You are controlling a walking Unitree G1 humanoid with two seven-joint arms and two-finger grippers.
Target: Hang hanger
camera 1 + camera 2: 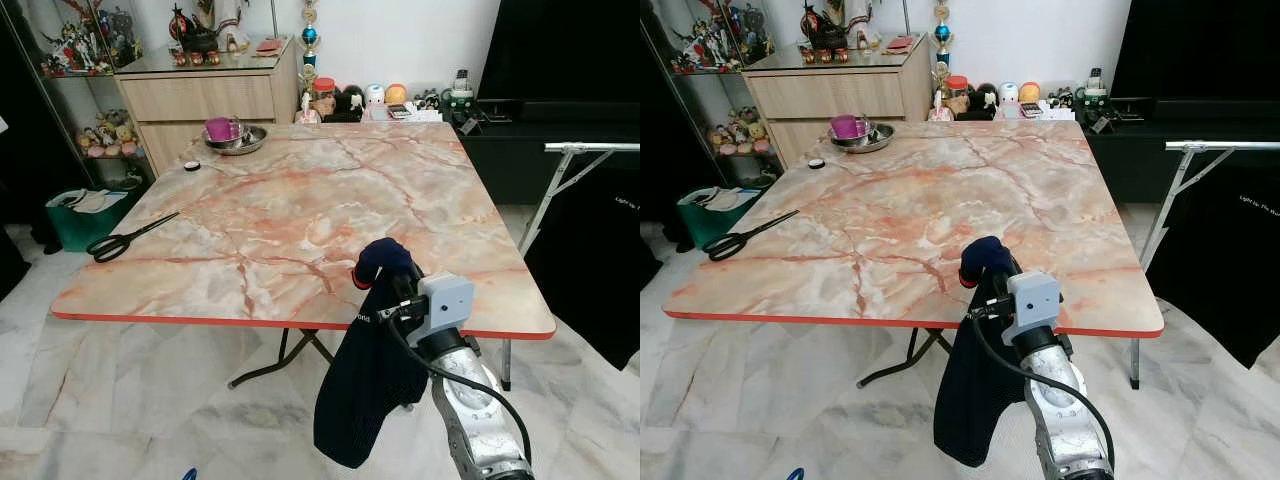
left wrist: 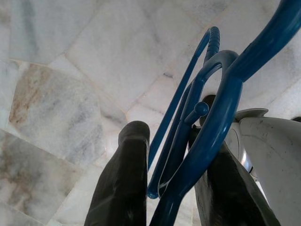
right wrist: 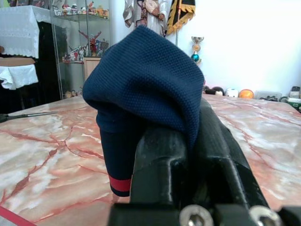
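Navy shirt (image 1: 368,375), red-trimmed: pinched in the right pincer (image 3: 188,136), draped over its fingers and hanging below the near edge of the marble tabletop (image 1: 300,215). Blue hanger (image 2: 207,117): clamped between the left pincer (image 2: 176,165) fingers, above the marble floor (image 2: 61,94). Scissors (image 1: 127,237) and metal bowl (image 1: 236,137) lie on the tabletop's left side.

Glossy marble-patterned table (image 1: 300,210), matt knitted navy shirt (image 1: 365,385), smooth blue plastic hangers (image 2: 207,136).
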